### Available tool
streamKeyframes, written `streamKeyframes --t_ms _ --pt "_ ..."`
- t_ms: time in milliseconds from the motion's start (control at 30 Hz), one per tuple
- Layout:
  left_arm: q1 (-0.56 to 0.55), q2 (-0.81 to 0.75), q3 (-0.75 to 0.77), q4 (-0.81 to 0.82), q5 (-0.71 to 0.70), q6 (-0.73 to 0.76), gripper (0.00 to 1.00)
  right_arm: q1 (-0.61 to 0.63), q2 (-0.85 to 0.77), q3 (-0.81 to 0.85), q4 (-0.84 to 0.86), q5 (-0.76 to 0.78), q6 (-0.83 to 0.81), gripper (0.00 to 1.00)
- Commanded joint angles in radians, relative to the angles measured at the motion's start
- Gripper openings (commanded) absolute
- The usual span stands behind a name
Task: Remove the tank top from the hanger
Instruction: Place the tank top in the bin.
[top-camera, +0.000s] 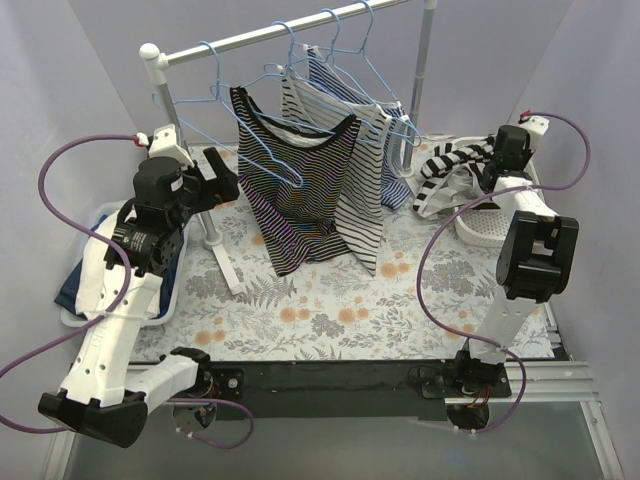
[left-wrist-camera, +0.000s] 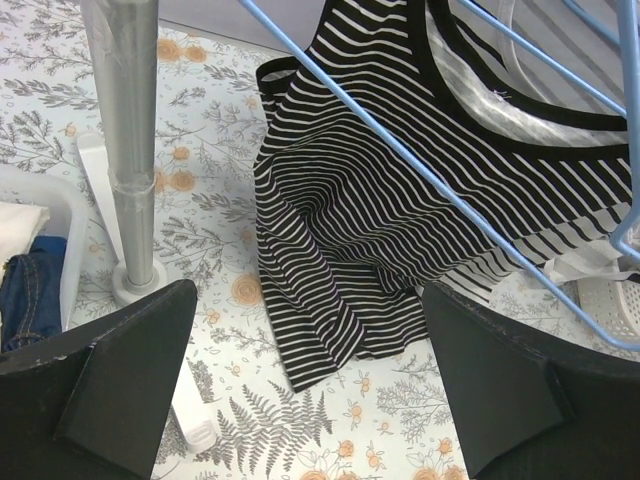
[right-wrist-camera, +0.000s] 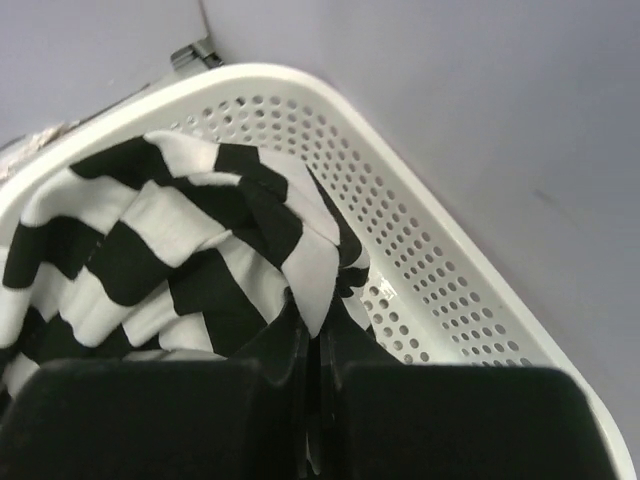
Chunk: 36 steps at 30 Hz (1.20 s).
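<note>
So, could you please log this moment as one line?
left gripper: open, facing tank top on hanger | right gripper: shut on striped garment over basket

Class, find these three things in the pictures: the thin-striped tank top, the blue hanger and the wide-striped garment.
thin-striped tank top (top-camera: 300, 195): top external view, middle of its front.
blue hanger (left-wrist-camera: 400, 148): left wrist view, slanting wire arm across the fabric.
wide-striped garment (right-wrist-camera: 170, 230): right wrist view, a white stripe.

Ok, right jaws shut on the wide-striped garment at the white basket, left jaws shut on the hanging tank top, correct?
No: the left wrist view shows the left jaws open, clear of the tank top. The rest is right.
</note>
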<state>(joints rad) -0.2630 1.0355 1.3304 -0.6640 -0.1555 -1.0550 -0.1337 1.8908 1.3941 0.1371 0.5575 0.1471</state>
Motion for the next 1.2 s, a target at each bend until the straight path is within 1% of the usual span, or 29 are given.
streamKeyframes --t_ms 0,67,100,133,200,233,267,333,367,400,433,467,500,633,667,700,733,767,800,900,1000,1033,1067,1100,1167 --pt "0.004 -0.018 -0.011 0.014 0.011 0.001 0.98 -0.018 -0.051 0.039 0.029 0.076 0.104 0.01" --pt "0.004 -0.023 -0.017 0.014 0.008 0.001 0.98 -0.038 -0.064 0.011 0.038 0.038 0.143 0.01" --pt "0.004 -0.023 -0.017 0.015 0.008 0.001 0.98 -0.052 -0.074 0.003 0.041 0.007 0.205 0.01" --pt "0.004 -0.025 -0.017 0.015 0.011 0.001 0.98 -0.070 -0.076 -0.006 0.044 -0.072 0.236 0.01" --pt "0.004 -0.025 -0.016 0.009 0.011 0.001 0.98 -0.106 -0.082 -0.009 0.024 -0.055 0.314 0.01" --pt "0.002 -0.026 -0.016 0.007 0.007 0.003 0.98 -0.115 -0.081 -0.010 0.022 -0.079 0.324 0.01" --pt "0.004 -0.028 -0.014 0.004 0.004 0.004 0.98 -0.128 -0.076 0.023 0.013 -0.103 0.325 0.01" --pt "0.004 -0.034 -0.020 0.006 0.001 0.004 0.98 -0.132 -0.006 0.107 -0.123 -0.128 0.290 0.01" --pt "0.004 -0.035 -0.023 0.009 0.002 0.003 0.98 -0.132 0.029 0.212 -0.186 -0.140 0.281 0.01" --pt "0.004 -0.034 -0.026 0.010 0.005 0.003 0.98 -0.132 0.092 0.253 -0.248 -0.149 0.273 0.01" --pt "0.004 -0.032 -0.027 0.010 0.008 -0.003 0.98 -0.132 0.120 0.290 -0.339 -0.166 0.263 0.01" --pt "0.002 -0.031 -0.025 0.012 0.014 -0.007 0.98 -0.132 0.142 0.313 -0.373 -0.188 0.253 0.01" --pt "0.004 -0.029 -0.023 0.012 0.017 -0.007 0.98 -0.130 0.161 0.319 -0.392 -0.198 0.250 0.01" --pt "0.004 -0.028 -0.025 0.014 0.022 -0.005 0.98 -0.126 0.151 0.246 -0.396 -0.153 0.264 0.01" --pt "0.002 -0.028 -0.025 0.012 0.022 -0.003 0.98 -0.116 0.149 0.238 -0.393 -0.137 0.243 0.01" --pt "0.004 -0.028 -0.026 0.014 0.020 -0.003 0.98 -0.106 0.142 0.232 -0.396 -0.096 0.233 0.01" --pt "0.004 -0.026 -0.027 0.014 0.022 -0.003 0.98 -0.095 0.137 0.215 -0.393 -0.017 0.218 0.01" --pt "0.002 -0.026 -0.031 0.015 0.022 -0.003 0.98 -0.078 0.136 0.214 -0.377 -0.005 0.197 0.01" --pt "0.004 -0.026 -0.031 0.017 0.024 -0.003 0.98 -0.073 0.137 0.217 -0.375 -0.013 0.154 0.01" --pt "0.004 -0.025 -0.036 0.026 0.033 -0.007 0.98 -0.060 0.134 0.223 -0.386 -0.079 0.125 0.02" --pt "0.004 -0.026 -0.036 0.026 0.031 -0.010 0.98 -0.040 0.099 0.185 -0.366 -0.177 0.091 0.10" --pt "0.004 -0.026 -0.036 0.024 0.030 -0.008 0.98 -0.026 0.091 0.174 -0.360 -0.233 0.080 0.33" --pt "0.004 -0.026 -0.037 0.024 0.030 -0.007 0.98 -0.017 0.077 0.161 -0.361 -0.246 0.072 0.42" --pt "0.004 -0.026 -0.037 0.024 0.027 -0.004 0.98 -0.004 0.070 0.157 -0.364 -0.269 0.050 0.69" --pt "0.002 -0.026 -0.037 0.023 0.025 -0.002 0.98 0.031 0.053 0.155 -0.387 -0.285 0.037 0.78"
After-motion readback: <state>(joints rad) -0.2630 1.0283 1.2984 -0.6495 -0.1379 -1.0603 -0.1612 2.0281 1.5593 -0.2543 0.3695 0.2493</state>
